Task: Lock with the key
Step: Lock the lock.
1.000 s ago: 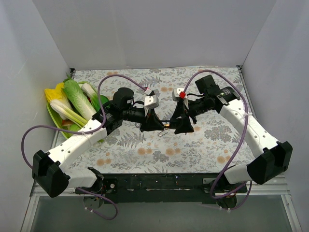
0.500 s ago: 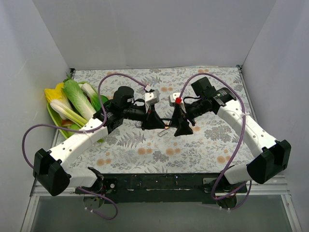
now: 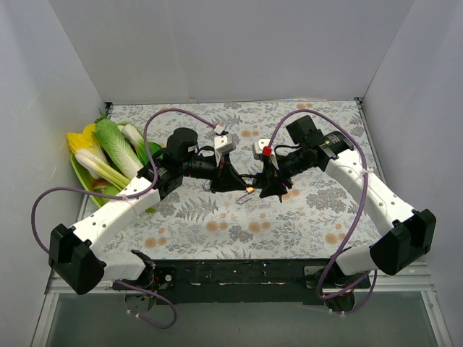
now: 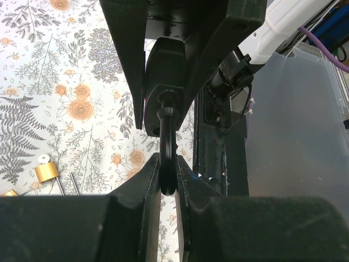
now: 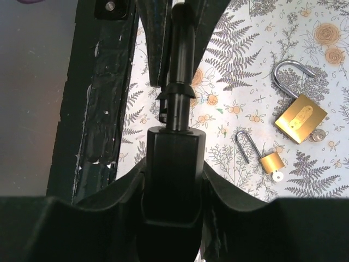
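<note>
The task's thing is held in the air between the two arms, above the middle of the desk [image 3: 217, 231]. The right gripper [image 5: 174, 180] is clamped on the black lock body [image 5: 173, 147], one finger flat on each side. The left gripper [image 4: 168, 180] is pinched tight on the rounded end of the black shank [image 4: 168, 144] that sticks out of that body. I cannot tell whether this shank is the shackle or the key. The coming move turns on alignment. The long axis of the body and shank runs straight from one gripper to the other, crosswise over the desk. Each wrist camera looks almost directly down that axis at the opposing fingers. The two grippers face each other head on and close together, with only the collared shank between them. Neither arm needs to reach, so a push or a twist has to follow this shared line, and a sideways pull would likely bind the shank. Below, the large brass padlock [image 5: 300, 123] and the small brass padlock [image 5: 270, 161] lie on the desk with their shackles open, apart from both grippers.
</note>
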Tool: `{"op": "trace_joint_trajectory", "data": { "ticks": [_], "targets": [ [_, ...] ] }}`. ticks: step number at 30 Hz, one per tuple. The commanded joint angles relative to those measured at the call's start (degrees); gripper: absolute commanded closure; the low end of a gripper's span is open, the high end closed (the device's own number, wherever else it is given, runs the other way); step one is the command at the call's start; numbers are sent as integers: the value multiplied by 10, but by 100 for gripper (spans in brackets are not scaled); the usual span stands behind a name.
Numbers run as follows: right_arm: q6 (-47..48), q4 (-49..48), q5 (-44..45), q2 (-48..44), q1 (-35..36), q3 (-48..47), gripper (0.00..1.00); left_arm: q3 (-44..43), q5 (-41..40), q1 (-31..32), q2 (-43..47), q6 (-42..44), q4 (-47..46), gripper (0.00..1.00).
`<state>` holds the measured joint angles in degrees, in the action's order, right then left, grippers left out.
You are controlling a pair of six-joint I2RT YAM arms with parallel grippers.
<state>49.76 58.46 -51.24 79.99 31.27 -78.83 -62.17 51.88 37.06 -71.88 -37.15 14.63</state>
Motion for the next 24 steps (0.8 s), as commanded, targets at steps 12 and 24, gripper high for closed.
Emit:
{"op": "trace_joint_trajectory", "data": {
  "ticks": [12, 24],
  "targets": [
    [-49, -9, -100, -1, -1, -34, 99, 65, -27, -8, 88, -98, -130, 67],
    [-56, 34, -155, 25, 0, -62, 99, 83, -17, -11, 80, -126, -218, 97]
  ]
}}
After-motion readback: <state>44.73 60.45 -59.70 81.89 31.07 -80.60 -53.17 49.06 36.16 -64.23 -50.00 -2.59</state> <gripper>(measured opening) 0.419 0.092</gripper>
